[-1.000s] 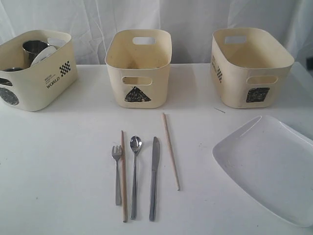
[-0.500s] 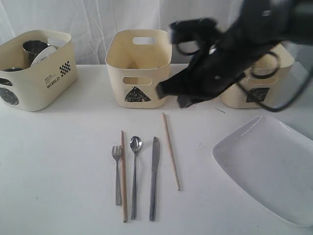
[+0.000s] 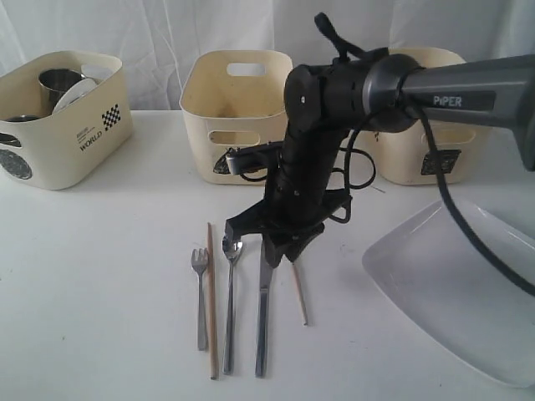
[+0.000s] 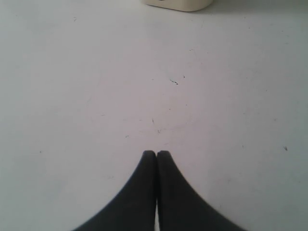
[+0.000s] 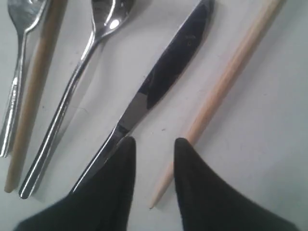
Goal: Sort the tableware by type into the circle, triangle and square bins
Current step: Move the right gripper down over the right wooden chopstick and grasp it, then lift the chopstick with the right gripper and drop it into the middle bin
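Right pincer [image 5: 155, 142] half-wide, holding nothing, low over knife [image 5: 163, 72] and chopstick [image 5: 226, 82]. Knife flat on tabletop [image 3: 100, 292], between spoon [image 5: 108, 17] and chopstick. Left pincer [image 4: 156, 154] closed tight, holding nothing.

Your right arm [image 3: 305, 167] is matte black with a grey link [image 3: 468, 96] lettered PIPER in white; black cables [image 3: 456, 225], perhaps two, loop beside it. Your right fingers [image 5: 204, 192] and left fingers [image 4: 134, 202] are smooth black wedges.
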You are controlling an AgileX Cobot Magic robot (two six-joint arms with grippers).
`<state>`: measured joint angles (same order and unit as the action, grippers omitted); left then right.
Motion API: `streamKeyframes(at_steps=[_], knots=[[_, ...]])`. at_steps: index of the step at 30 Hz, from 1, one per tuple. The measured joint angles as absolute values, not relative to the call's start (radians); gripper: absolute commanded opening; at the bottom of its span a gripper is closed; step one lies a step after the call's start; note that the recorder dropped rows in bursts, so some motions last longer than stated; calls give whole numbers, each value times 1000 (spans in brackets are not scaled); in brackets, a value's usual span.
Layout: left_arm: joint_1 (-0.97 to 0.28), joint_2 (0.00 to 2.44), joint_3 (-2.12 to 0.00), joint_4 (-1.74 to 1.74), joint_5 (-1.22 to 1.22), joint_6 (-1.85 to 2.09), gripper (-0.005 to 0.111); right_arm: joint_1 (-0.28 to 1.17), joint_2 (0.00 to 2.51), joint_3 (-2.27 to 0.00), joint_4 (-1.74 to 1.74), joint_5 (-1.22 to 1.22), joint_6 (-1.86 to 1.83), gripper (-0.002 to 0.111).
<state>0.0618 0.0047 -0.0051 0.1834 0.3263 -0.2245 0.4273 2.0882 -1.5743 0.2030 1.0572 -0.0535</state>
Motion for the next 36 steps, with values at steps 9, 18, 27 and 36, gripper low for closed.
streamKeyframes(at_steps=[9,18,27,36], knots=[[62,5,-5,183,326,-225,0,429,2144,-1574,129,959,113,42],[62,5,-5,183,326,-225,0,429,2189,-1586,67,955,179,25],[62,5,-5,183,326,-225,0,429,2191,-1590,41,959,183,0],[62,5,-5,183,326,-225,0,429,2081,-1702,48,1099,32,0]])
